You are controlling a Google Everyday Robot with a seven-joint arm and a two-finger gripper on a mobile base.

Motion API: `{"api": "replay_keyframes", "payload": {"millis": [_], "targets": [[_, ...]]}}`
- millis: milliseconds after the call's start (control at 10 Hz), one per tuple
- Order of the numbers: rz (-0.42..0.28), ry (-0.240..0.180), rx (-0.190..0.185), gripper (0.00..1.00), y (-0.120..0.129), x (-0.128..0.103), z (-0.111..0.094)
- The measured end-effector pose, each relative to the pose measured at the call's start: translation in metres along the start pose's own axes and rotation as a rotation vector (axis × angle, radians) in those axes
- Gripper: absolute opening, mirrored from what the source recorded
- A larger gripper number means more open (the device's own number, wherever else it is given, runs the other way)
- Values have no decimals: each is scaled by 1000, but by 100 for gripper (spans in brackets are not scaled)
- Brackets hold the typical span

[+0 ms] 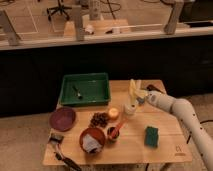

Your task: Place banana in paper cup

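Camera view looks down on a wooden tabletop (135, 150) where we take the paper cup (129, 109) as our landmark. We see the banana (133, 91) standing nearly upright in the cup, its lower end inside the rim; we cannot tell whether it already rests on the cup's bottom. Our pincer (140, 96) sits just right of the cup and a little above its rim, shut beside the banana's lower half, with the white arm (176, 108) reaching in from the right.

We judge the step in hand to be the end of the insertion: the fruit stands in the cup, out of our grip, and what remains is drawing the arm away. The next move calls for a retreat without nudging the cup, which looks light and likely to tip under a tall, leaning fruit.

Left of the cup sits a small yellow-orange round object (113, 113), with a dark cluster (99, 119) beyond it. Below-left of the cup stand a small dark cup (113, 132) and a terracotta bowl (92, 140). A green sponge (151, 136) lies below-right, and a green tray (85, 90) lies up-left, well apart.
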Motion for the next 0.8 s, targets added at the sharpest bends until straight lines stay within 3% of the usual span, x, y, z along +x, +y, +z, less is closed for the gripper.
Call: {"api": "replay_keyframes", "payload": {"millis": [800], "targets": [[-61, 69, -35, 0, 1, -3, 7]]}}
